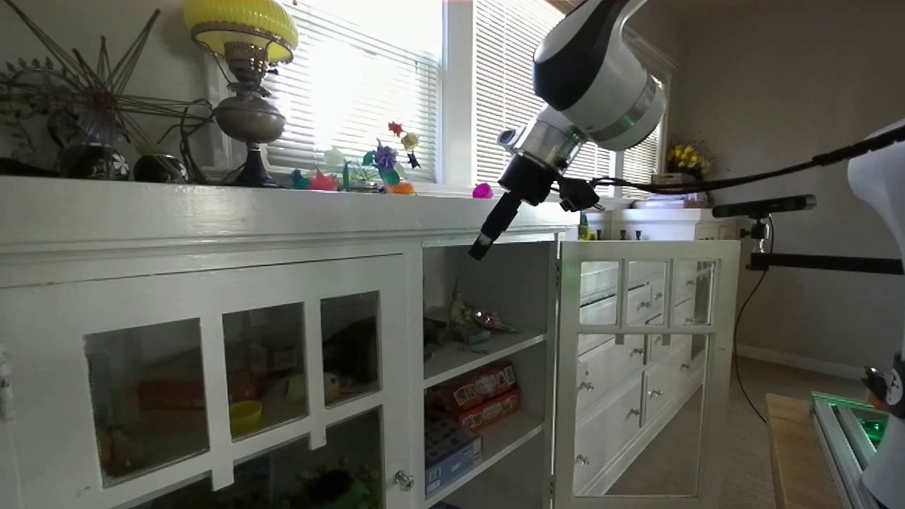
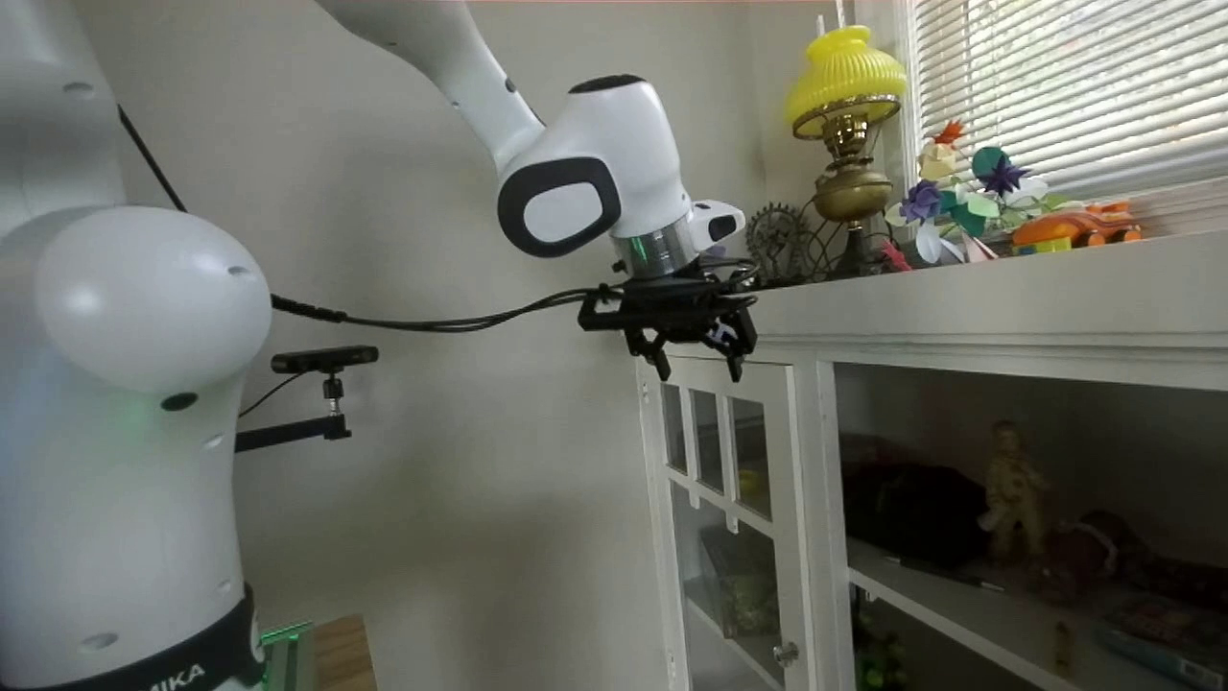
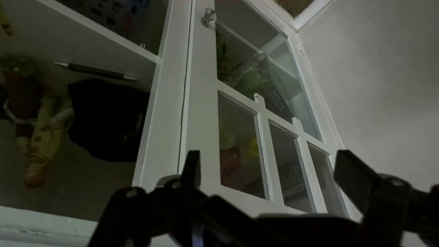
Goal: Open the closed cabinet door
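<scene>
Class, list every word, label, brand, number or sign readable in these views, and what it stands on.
"MIKA": on the robot's dark base band, at the lower edge in an exterior view.
Too blurred: print on the red boxes and blue box, in an exterior view.
Too small: marks on the dark item behind the closed cabinet door, in the wrist view.

White cabinet door, black fingers, bright yellow ribbed lampshade

The arm is glossy white and rounded, with small grey and black oval caps and a black band lettered "MIKA" in white. A silver collar tops the black, angular gripper; black cables run near it.
</scene>
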You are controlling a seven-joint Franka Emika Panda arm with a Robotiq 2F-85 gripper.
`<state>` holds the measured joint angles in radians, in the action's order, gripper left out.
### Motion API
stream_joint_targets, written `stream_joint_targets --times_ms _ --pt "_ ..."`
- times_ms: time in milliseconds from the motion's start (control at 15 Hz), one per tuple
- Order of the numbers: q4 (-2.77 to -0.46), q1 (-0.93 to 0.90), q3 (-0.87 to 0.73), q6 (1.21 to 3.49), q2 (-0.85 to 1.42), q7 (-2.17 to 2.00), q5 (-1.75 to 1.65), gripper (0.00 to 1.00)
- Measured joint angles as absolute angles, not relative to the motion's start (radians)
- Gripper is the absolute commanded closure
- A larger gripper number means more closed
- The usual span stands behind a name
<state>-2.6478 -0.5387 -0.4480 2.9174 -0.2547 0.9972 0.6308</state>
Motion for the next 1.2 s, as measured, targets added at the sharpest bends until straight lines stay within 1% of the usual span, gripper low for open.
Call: stream_joint_targets --times_ms 267,600,867,1200 --pt "-2.596 -0.648 -0.588 2.922 -0.225 1.217 0.759 0.0" --pt "-2.536 -0.763 -0.721 2.922 -0.172 1.461 0.961 0.0" --pt "-2.489 -0.838 -0.782 2.922 -0.121 1.654 1.157 0.0" --pt "-2.419 -0.867 -0.802 2.894 -0.022 1.865 1.412 0.0"
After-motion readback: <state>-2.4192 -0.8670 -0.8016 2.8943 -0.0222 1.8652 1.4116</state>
